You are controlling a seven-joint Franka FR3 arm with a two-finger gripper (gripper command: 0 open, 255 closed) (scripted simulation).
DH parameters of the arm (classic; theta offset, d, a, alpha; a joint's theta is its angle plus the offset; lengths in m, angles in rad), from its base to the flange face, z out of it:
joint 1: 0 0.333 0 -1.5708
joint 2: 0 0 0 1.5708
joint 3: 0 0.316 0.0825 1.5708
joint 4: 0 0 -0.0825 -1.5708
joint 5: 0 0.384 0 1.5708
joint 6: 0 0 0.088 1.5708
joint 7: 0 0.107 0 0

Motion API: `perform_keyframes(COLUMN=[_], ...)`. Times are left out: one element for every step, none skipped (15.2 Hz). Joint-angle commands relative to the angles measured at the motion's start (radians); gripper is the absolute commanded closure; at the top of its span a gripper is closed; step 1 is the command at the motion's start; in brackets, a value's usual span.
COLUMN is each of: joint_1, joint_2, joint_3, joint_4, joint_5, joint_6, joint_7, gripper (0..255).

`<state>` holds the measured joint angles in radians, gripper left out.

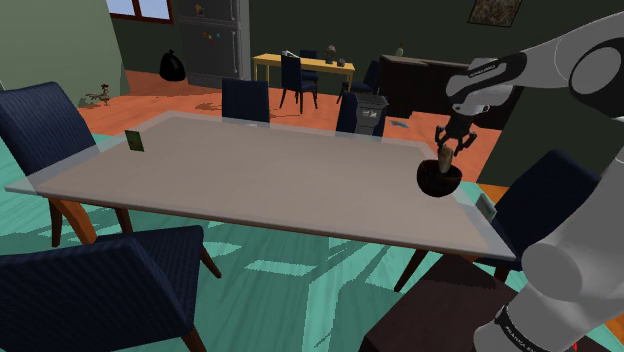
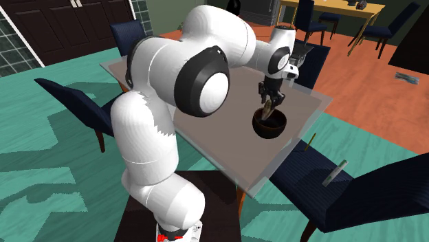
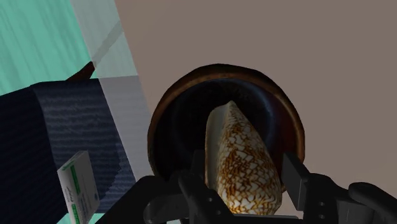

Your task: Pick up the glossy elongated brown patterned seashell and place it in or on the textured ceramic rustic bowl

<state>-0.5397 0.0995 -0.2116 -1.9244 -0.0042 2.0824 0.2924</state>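
Note:
The brown patterned seashell (image 3: pixel 242 159) is long and glossy, cream with a brown net pattern. My gripper (image 3: pixel 243 170) is shut on its wide end, one finger on each side. The shell points down into the dark brown bowl (image 3: pixel 165 114), its narrow tip inside the rim. In the shoulder view the gripper (image 1: pixel 452 145) hangs straight over the bowl (image 1: pixel 438 180) with the shell (image 1: pixel 445 158) between them. The bowl (image 2: pixel 269 126) stands on the grey table (image 1: pixel 260 180) near the corner closest to the stand. The shell (image 2: pixel 267 110) dips into it.
A blue chair (image 1: pixel 555 200) stands by the table's corner with a small green and white box (image 3: pixel 77 188) on its seat. A dark card (image 1: pixel 135 141) stands at the table's far end. More blue chairs (image 1: pixel 100 280) surround the table.

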Motion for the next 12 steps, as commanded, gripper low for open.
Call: perform_keyframes(joint_1=[-0.005,-0.005,-0.005,-0.005,-0.006,-0.006,-0.006,-0.007,-0.007,-0.007,-0.008,-0.008], joint_2=[0.018,0.022,0.027,0.031,0.036,0.041,0.047,0.052,0.058,0.064,0.070,0.077], joint_3=[-0.003,-0.003,-0.003,-0.002,-0.002,-0.002,-0.002,-0.002,-0.001,-0.001,-0.001,0.000], joint_4=[-0.001,-0.009,-0.017,-0.025,-0.033,-0.040,-0.047,-0.054,-0.061,-0.068,-0.074,-0.081], joint_5=[0.005,0.006,0.007,0.008,0.010,0.011,0.012,0.014,0.015,0.017,0.018,0.020], joint_6=[0.019,0.031,0.044,0.056,0.069,0.081,0.094,0.106,0.118,0.131,0.143,0.156], joint_7=[-0.010,-0.010,-0.011,-0.011,-0.012,-0.013,-0.013,-0.014,-0.015,-0.016,-0.017,-0.018], gripper=[255,255,255,255,255,255,255,255,255,255,255,255])
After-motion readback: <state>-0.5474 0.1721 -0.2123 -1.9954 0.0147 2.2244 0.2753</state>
